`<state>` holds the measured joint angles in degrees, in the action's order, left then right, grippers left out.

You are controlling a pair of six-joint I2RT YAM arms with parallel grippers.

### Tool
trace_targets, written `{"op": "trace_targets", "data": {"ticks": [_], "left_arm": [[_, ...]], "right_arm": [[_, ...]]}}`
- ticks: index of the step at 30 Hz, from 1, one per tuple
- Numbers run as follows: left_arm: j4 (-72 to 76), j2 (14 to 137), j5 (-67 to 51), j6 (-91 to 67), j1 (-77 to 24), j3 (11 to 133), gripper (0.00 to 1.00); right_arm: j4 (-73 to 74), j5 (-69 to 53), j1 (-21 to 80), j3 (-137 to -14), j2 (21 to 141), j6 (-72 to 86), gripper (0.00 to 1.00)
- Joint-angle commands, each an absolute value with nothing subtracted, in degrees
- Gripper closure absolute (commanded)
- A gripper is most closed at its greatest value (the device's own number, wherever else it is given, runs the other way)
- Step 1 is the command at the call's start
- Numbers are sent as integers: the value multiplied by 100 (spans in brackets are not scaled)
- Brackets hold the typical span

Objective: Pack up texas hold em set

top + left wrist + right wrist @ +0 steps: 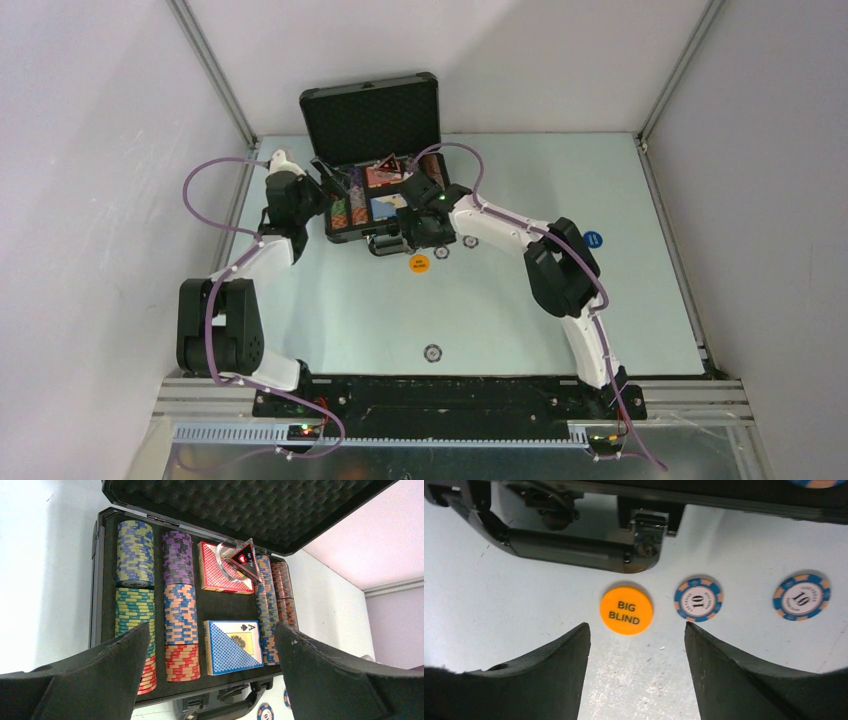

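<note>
Targeting orange BIG BLIND button [626, 610], flat on table [330, 300] just before the open briefcase [370, 115]. Right gripper [636, 630] empty, jaws apart; I'd centre over it, descend square, clear of the neighbouring blue chip [698, 599]. Left gripper [211, 630] wide, empty.

- I read the case lid lining [240, 505] as matt black dimpled foam.
- orange button [626, 610]: smooth matt plastic.
- case handle [564, 550]: glossy black plastic.
- bench [489, 610]: pale, matt, lightly scuffed.
</note>
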<state>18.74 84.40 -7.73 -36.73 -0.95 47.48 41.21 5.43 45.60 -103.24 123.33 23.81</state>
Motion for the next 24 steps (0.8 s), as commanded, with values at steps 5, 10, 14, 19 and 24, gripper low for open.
{"op": "trace_targets", "data": {"ticks": [5, 10, 14, 19, 24], "left_arm": [[1982, 8456, -810, -3744, -44, 5025, 2], [1978, 8453, -809, -3744, -36, 5022, 2], [1980, 8451, -815, -3744, -35, 5018, 2], [1980, 8456, -825, -3753, -35, 5024, 2], [1978, 8450, -821, -3753, -35, 5024, 2]], "right_arm": [[3981, 233, 4721, -10604, 12641, 2504, 29], [4150, 236, 4781, -10807, 12930, 2487, 30], [4270, 288, 4817, -10873, 13067, 2472, 34], [4506, 525, 4895, -10996, 13187, 2395, 39], [4706, 648, 4951, -11075, 13259, 2320, 42]]}}
